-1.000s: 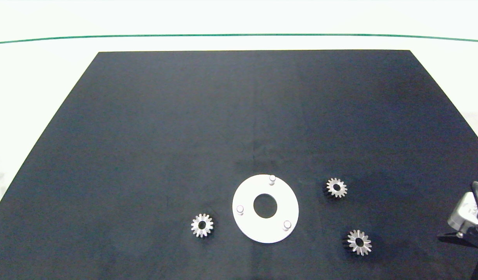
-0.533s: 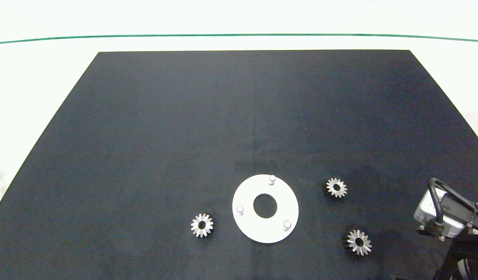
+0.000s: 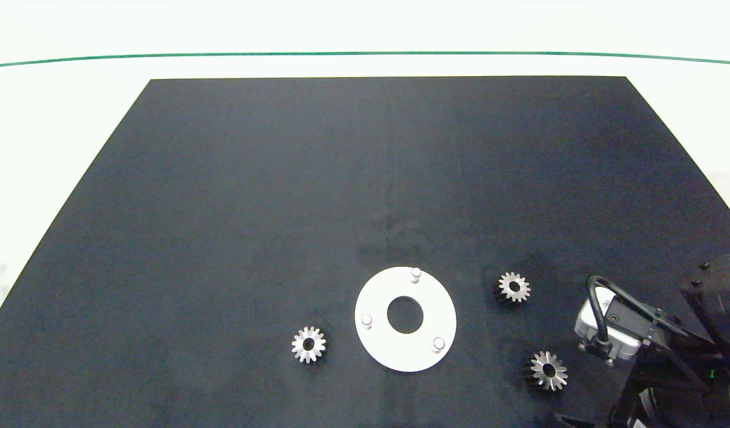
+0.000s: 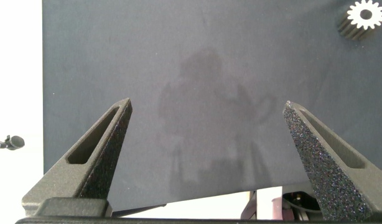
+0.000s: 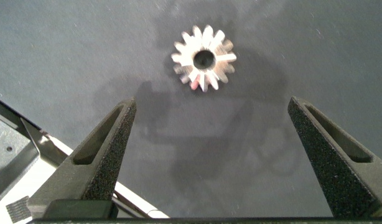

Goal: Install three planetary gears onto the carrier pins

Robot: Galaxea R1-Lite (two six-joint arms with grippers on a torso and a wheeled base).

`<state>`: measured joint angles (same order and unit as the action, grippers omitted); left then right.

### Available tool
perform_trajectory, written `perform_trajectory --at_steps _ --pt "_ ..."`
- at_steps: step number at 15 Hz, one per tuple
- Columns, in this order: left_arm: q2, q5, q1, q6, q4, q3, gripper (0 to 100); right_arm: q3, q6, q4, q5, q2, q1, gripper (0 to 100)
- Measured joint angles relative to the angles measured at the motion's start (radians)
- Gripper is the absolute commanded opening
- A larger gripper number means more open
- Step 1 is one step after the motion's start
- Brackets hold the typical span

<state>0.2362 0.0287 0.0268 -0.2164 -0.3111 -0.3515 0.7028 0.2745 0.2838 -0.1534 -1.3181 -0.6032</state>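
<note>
Gears all loose, pins all bare

Fingers on our right gripper [image 5: 206, 158] stand wide apart and hold nothing. In its wrist view one gear [image 5: 203, 58] lies flat on the black mat [image 3: 252, 196] just ahead of the fingertips, roughly centred between them. From above, our right arm sits at the right edge of the mat, its wrist close beside that same near-right gear [image 3: 548, 371]. Our left gripper [image 4: 206, 155] is also spread open and empty, hovering over bare mat; the head view does not show its arm, and its wrist view catches only one gear [image 4: 365, 12] at the far corner.

Moving outward, a second gear [image 3: 513, 287] lies farther back on the right, and a third [image 3: 308, 344] lies left of the white disc [image 3: 377, 348]. The disc lies flat between them, with its three pins [image 3: 415, 274] standing upright and nothing on any of them, so we judge the task barely begun, with the first pick ahead.

What could go wrong, as we see it:
- The gear is thick but lies flat, so fingers closing too high would slide over its teeth, and closing off-centre could push it away across the mat.
- A tilted grip would leave the bore out of line with a pin, and the gear would jam or knock the disc aside, since nothing visible holds the disc down.
</note>
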Motion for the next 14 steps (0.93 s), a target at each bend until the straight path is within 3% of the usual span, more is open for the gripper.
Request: perform_trajectory --at_steps 3,10,14 --pt "-0.002 0.000 0.001 0.000 0.000 -0.001 100 0.000 0.000 -0.016 -0.012 -0.029 -0.005 100" --pt "-0.007 0.000 0.000 0.000 0.000 -0.004 100 0.000 0.000 -0.088 -0.013 -0.099 -0.005 100" --pt "-0.010 0.000 0.001 0.000 0.001 -0.004 100 0.002 0.000 -0.094 -0.013 -0.116 -0.007 98"
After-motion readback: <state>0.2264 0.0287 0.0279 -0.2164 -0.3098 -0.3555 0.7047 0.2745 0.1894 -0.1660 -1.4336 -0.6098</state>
